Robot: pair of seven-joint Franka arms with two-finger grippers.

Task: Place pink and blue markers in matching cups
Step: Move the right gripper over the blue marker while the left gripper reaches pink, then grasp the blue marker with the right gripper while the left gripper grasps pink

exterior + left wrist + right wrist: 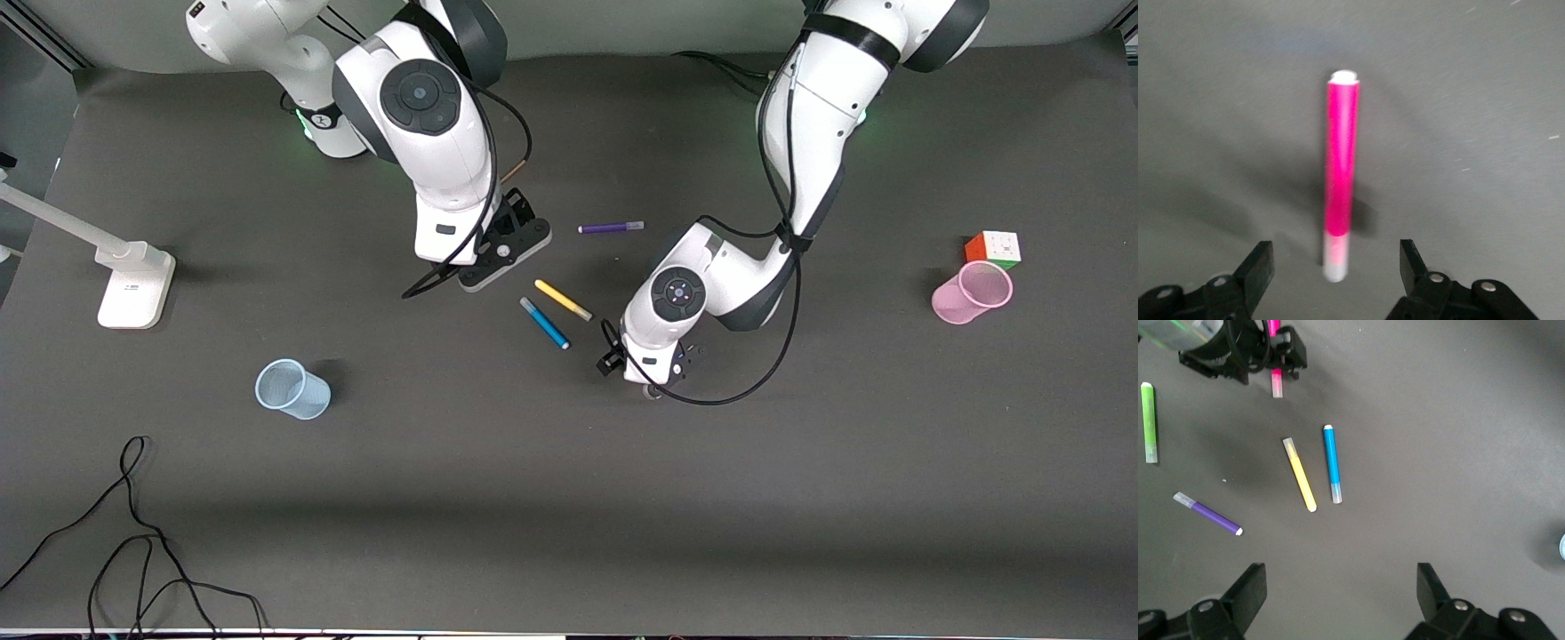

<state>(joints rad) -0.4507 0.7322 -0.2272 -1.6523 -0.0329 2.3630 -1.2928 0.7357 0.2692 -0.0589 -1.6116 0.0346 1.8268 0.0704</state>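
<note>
Pink marker (1341, 180) flat on table (569, 498), between spread fingers of left tool (1337, 267); right tool (1341, 587) wide, waiting over table near blue marker (1332, 463).

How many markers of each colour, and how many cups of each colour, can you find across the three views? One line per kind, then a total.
Pink marker: 1
Blue marker: 1
Yellow marker: 1
Purple marker: 1
Green marker: 1
Blue cup: 1
Pink cup: 1
Total: 7
</note>
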